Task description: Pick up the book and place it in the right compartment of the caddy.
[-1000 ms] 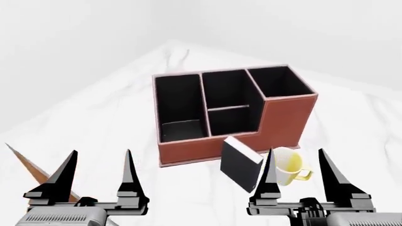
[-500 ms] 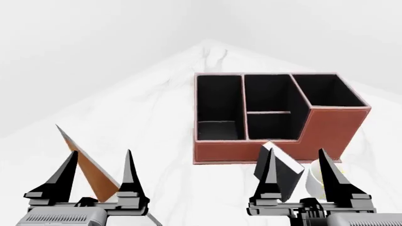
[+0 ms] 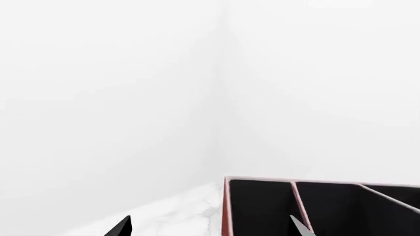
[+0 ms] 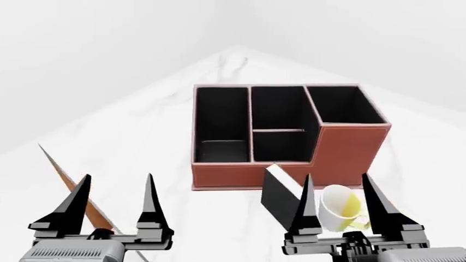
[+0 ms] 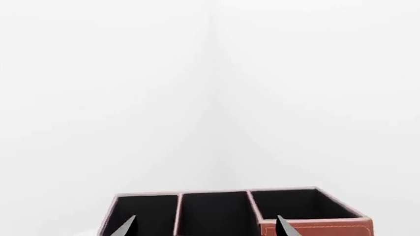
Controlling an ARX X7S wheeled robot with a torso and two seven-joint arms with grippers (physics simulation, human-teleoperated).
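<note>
The book (image 4: 280, 197), a small thick black hardback with white page edges, stands upright on the white marbled table (image 4: 145, 142), just in front of the caddy (image 4: 342, 153) and close beside a white-and-yellow mug (image 4: 339, 206) lying on its side. It looks rigid and fairly light, though its smooth cover could slip; the surest hold appears to be across its thickness, one finger on each cover, near the top so it hangs straight for lowering. The right gripper (image 4: 337, 210) waits low in the head view with its fingers spread wide, empty, the book partly behind its inner finger and the mug between the two. The right compartment (image 4: 344, 105), squarish, black-lined and behind the tallest front wall, stands open and looks wide enough to take the book upright. The left gripper (image 4: 113, 210) is likewise spread and empty, well apart from the book. A thin brown board (image 4: 69, 188) leans at an angle near it. Both wrist views show only the caddy's upper rim and finger tips against white walls. The mug's closeness could crowd the grasp.
</note>
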